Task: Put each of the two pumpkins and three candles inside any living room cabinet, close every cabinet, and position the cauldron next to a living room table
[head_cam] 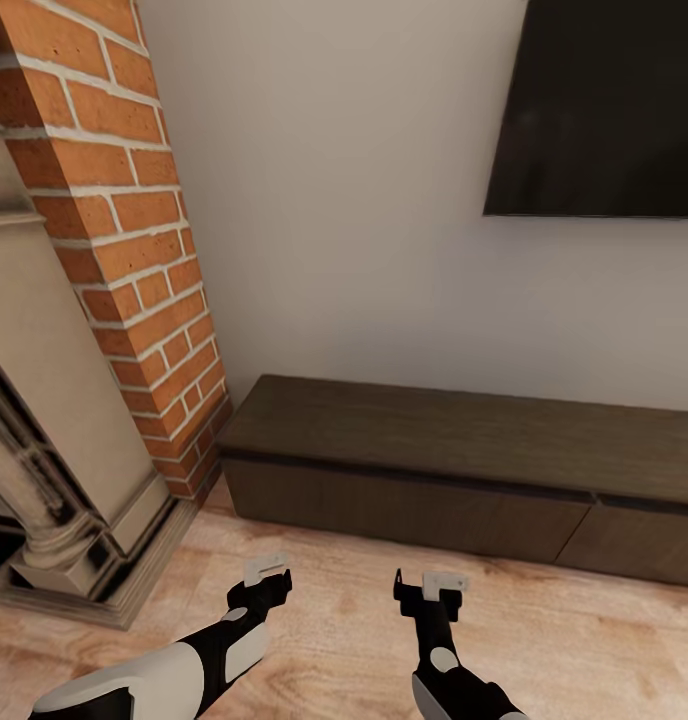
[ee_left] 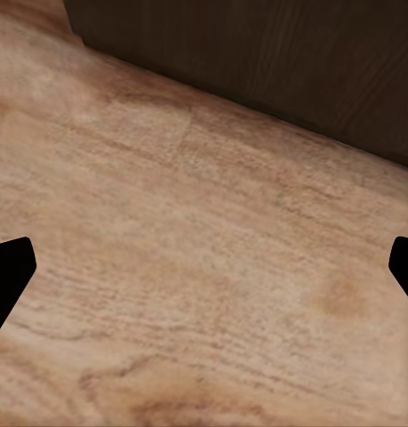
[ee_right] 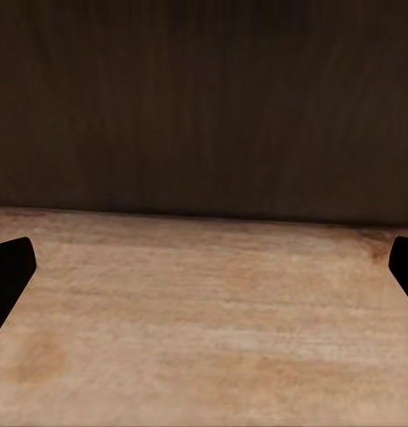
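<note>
— While you stand there, tell me what the robot faces, starting at its left.

— Off beyond the left gripper (head_cam: pixel 267 574) rises a pale stone fireplace surround (head_cam: pixel 54 400) with a carved column, then a red brick chimney breast (head_cam: pixel 134 230), rough and mortar-lined. That gripper hangs over the pale wood-grain floor (head_cam: pixel 334 620), fingers spread wide, nothing between them.

— And the right?

— The right gripper (head_cam: pixel 424 585) is likewise released and empty, pointing at the low dark-wood cabinet (head_cam: pixel 434 470) just ahead of both hands. It is long, flat-topped and matt, and its fronts look shut, with one seam showing. Above it hangs a black glossy television (head_cam: pixel 604 110) on a smooth plain wall.

— How far along is the job?

— Hard to judge. I see no pumpkins, candles or cauldron from here. The closed fronts would suit a cabinet already filled and shut as well as one with nothing in it.
</note>
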Available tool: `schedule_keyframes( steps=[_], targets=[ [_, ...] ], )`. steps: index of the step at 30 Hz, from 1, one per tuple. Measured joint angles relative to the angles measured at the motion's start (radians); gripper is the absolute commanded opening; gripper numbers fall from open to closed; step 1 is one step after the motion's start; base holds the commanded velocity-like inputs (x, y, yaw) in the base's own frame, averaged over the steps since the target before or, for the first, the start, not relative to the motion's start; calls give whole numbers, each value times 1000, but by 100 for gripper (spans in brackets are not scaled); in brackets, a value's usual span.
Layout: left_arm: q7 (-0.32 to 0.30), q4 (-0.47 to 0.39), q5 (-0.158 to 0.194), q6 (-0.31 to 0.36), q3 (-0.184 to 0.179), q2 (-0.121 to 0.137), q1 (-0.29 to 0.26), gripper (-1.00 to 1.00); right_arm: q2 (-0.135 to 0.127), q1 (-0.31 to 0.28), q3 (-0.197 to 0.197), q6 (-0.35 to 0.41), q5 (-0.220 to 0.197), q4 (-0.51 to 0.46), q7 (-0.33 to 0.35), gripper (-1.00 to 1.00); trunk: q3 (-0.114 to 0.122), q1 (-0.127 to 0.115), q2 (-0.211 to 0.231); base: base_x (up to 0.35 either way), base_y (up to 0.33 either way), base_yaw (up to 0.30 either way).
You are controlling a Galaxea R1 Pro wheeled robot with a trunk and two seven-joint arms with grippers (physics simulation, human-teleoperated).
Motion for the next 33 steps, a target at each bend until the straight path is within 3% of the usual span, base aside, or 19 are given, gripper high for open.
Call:
schedule_keyframes(
  steps=[6,20,23,25,29,33],
  targets=[
    [3,0,-1,2,-1,0,0,100,1,0,0,-36,0,-1,2,100,19,-23,42,-55,0,0],
    [-2,0,1,3,-2,0,0,100,-6,0,-4,-76,-2,9,2,100,63,-76,140,-327,0,0],
    [-2,0,3,6,-5,-1,0,100,-27,0,-4,-75,-2,14,1,100,72,-88,161,-244,0,0],
    [-2,0,5,2,-6,0,0,100,-67,0,-7,-71,-9,46,-1,100,78,-96,175,-41,0,0],
    [2,2,6,2,-6,5,7,100,-79,0,-4,-69,-8,102,-4,100,91,-111,203,-12,0,0],
    [-2,5,8,0,-4,11,70,100,-81,1,-4,-76,-11,169,-5,100,103,-126,231,-2,0,0]
  ],
)
